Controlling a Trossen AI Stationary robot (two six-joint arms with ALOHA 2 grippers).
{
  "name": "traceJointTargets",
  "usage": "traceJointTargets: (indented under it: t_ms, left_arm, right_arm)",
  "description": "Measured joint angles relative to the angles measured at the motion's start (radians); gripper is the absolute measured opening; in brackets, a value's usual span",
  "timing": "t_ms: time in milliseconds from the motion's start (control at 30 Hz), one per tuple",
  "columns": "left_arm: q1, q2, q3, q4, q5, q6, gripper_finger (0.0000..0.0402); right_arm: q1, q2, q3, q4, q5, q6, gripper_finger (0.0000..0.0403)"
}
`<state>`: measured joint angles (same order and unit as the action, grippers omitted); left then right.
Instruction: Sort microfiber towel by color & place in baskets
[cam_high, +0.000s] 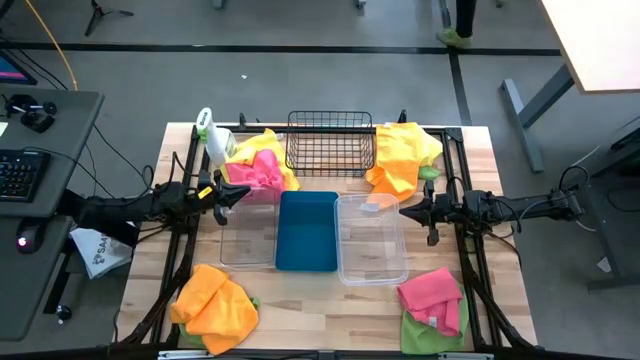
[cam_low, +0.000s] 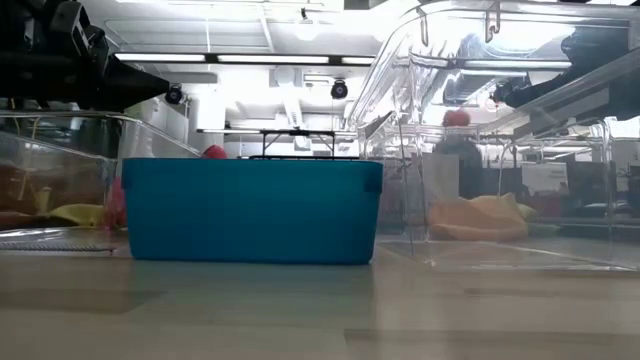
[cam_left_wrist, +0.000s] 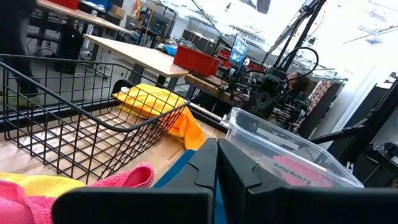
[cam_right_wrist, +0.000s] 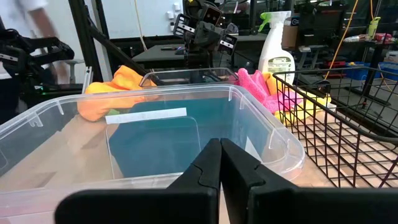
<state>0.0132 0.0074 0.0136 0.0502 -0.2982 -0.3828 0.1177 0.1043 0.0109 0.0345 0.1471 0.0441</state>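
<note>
Four baskets stand mid-table: a black wire basket (cam_high: 330, 145) at the far side, then a clear tub (cam_high: 248, 232), a blue tub (cam_high: 307, 232) and a second clear tub (cam_high: 372, 240) side by side. A pink towel (cam_high: 255, 173) lies on a yellow one (cam_high: 268, 148) left of the wire basket. Orange-yellow towels (cam_high: 400, 155) lie to its right. An orange pile (cam_high: 213, 305) sits near left, and pink on green (cam_high: 432, 298) near right. My left gripper (cam_high: 237, 195) hovers shut over the left clear tub's far end. My right gripper (cam_high: 404, 211) hovers shut over the right tub's right rim.
A white spray bottle (cam_high: 212, 138) stands at the far left beside the yellow towel. Black frame rails run along both table sides. Bare wood shows along the near edge between the two near piles.
</note>
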Motion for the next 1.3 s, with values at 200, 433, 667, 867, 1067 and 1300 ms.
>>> traceJointTargets:
  t_ms: [200, 433, 667, 867, 1067, 1300]
  left_arm:
    - [0.0, 0.0, 0.0, 0.0, 0.0, 0.0, 0.0]
    - [0.0, 0.0, 0.0, 0.0, 0.0, 0.0, 0.0]
    - [0.0, 0.0, 0.0, 0.0, 0.0, 0.0, 0.0]
    - [0.0, 0.0, 0.0, 0.0, 0.0, 0.0, 0.0]
    - [0.0, 0.0, 0.0, 0.0, 0.0, 0.0, 0.0]
    - [0.0, 0.0, 0.0, 0.0, 0.0, 0.0, 0.0]
  right_arm:
    - [0.0, 0.0, 0.0, 0.0, 0.0, 0.0, 0.0]
    - [0.0, 0.0, 0.0, 0.0, 0.0, 0.0, 0.0]
    - [0.0, 0.0, 0.0, 0.0, 0.0, 0.0, 0.0]
    - [0.0, 0.0, 0.0, 0.0, 0.0, 0.0, 0.0]
    - [0.0, 0.0, 0.0, 0.0, 0.0, 0.0, 0.0]
    - [0.0, 0.0, 0.0, 0.0, 0.0, -0.029, 0.0]
